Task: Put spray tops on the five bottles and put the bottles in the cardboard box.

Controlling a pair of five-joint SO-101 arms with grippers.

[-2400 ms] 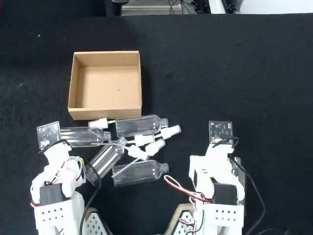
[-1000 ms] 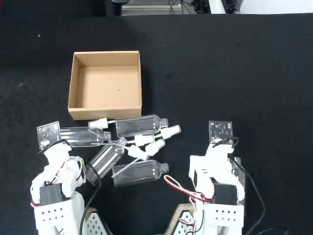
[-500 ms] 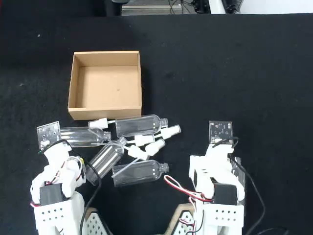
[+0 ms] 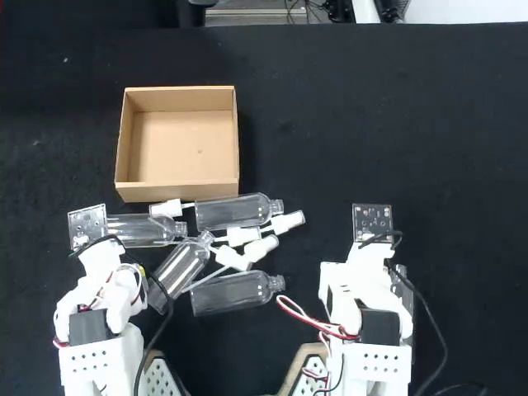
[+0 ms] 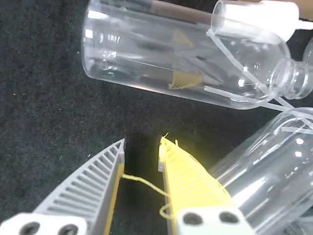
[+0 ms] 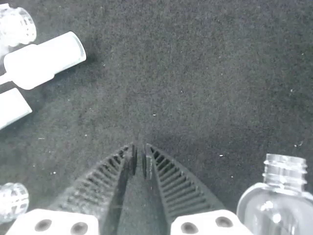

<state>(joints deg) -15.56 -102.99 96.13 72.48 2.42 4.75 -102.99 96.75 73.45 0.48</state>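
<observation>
Compared with a moment ago, your left arm is sitting slightly closer to the bottles (image 4: 206, 252), and the two bottles nearest to it are lying a little differently. Your right arm is staying in its place.

The left gripper (image 5: 142, 144) is holding its jaws a little apart and is gripping nothing. A thin yellow thread (image 5: 139, 180) is hanging across the gap. One bottle (image 5: 186, 54) is lying just ahead of the jaws, and a second bottle (image 5: 264, 166) is lying beside the yellow finger.

The right gripper (image 6: 139, 149) is keeping its jaws almost closed and is gripping nothing. White spray tops (image 6: 44, 58) are lying ahead of it, to one side.

The cardboard box (image 4: 177, 191) is standing beyond the bottles.

A black cloth (image 4: 412, 124) is covering the table. Behind its far edge, some cables (image 4: 293, 10) are lying on a pale floor.
</observation>
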